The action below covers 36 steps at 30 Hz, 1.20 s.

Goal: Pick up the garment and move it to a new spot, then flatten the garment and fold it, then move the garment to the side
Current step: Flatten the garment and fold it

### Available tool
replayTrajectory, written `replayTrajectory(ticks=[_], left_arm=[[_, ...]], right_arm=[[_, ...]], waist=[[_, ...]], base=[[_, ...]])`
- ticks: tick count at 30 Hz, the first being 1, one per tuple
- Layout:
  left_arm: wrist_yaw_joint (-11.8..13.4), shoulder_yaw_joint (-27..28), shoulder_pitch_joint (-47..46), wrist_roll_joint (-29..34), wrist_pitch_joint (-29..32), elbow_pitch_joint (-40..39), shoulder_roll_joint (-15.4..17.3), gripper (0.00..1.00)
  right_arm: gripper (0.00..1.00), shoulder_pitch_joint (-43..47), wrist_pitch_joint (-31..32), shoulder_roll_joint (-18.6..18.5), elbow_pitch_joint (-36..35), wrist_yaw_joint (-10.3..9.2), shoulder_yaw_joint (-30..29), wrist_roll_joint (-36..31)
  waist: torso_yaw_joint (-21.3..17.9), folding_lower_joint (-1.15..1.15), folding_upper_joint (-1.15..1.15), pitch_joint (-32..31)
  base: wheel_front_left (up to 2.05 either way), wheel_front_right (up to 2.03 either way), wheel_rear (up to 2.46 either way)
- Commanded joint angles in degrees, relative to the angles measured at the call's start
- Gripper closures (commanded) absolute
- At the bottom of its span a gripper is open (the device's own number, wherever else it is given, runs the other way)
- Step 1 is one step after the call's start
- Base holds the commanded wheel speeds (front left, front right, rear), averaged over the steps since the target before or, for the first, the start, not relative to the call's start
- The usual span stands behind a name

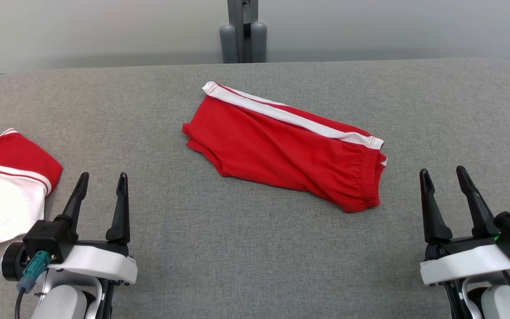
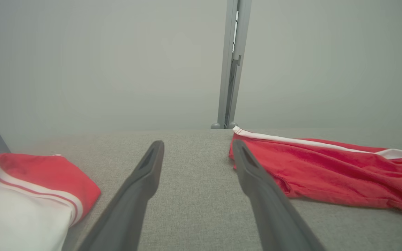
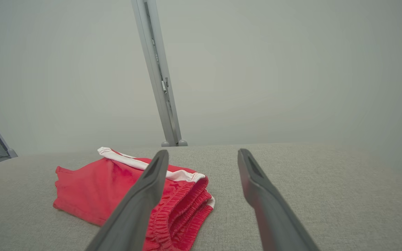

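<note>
The garment [image 1: 281,146] is a pair of red shorts with a white side stripe, lying folded lengthwise and slanted in the middle of the grey table [image 1: 246,248]. Its elastic waistband points to the right. It lies at the right of the left wrist view, garment [image 2: 326,170], and at the lower left of the right wrist view, garment [image 3: 117,188]. My left gripper [image 1: 102,179] rests open at the lower left, well short of the shorts. Open too, my right gripper [image 1: 443,173] stands at the lower right, a little right of the waistband. Nothing is between either pair of fingers.
A second folded red and white garment [image 1: 7,181] lies at the table's left edge, just left of my left gripper; in the left wrist view this second garment [image 2: 23,198] is at the lower left. A grey post [image 1: 242,31] rises behind the table's far edge.
</note>
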Motion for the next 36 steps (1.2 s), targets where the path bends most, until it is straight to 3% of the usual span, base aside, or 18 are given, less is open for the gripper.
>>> replayTrajectory(ticks=[1, 17, 29, 36], left_arm=[[-0.3, 0.1, -0.7, -0.2, 0.0, 0.2, 0.3, 0.0], [-0.7, -1.3, -4.3, 0.1, 1.4, 1.7, 0.7, 0.0], [-7.0, -7.1, -18.6, 1.0, 10.2, 12.5, 0.6, 0.0], [-8.5, -6.8, -24.7, -0.5, 12.4, 22.8, 0.4, 0.0]], right_arm=[[0.0, 0.1, 0.2, -0.1, -0.3, 0.11, -0.1, 0.1], [0.0, -1.3, 0.3, 0.0, -0.1, 0.11, 0.7, 0.4], [0.0, -4.3, -1.1, 0.0, 1.4, 0.12, 3.2, 2.9], [0.0, -5.2, -2.5, 0.0, 1.5, 0.12, 4.4, 4.8]], waist=[[0.0, 0.0, 0.0, 0.1], [-1.0, 0.0, 0.0, 2.1], [-8.3, 0.0, 0.0, 9.0], [-10.9, 0.0, 0.0, 11.1]], base=[[0.0, 0.0, 0.0], [0.0, 0.0, 0.0], [0.0, 0.0, 0.0], [0.0, 0.0, 0.0]])
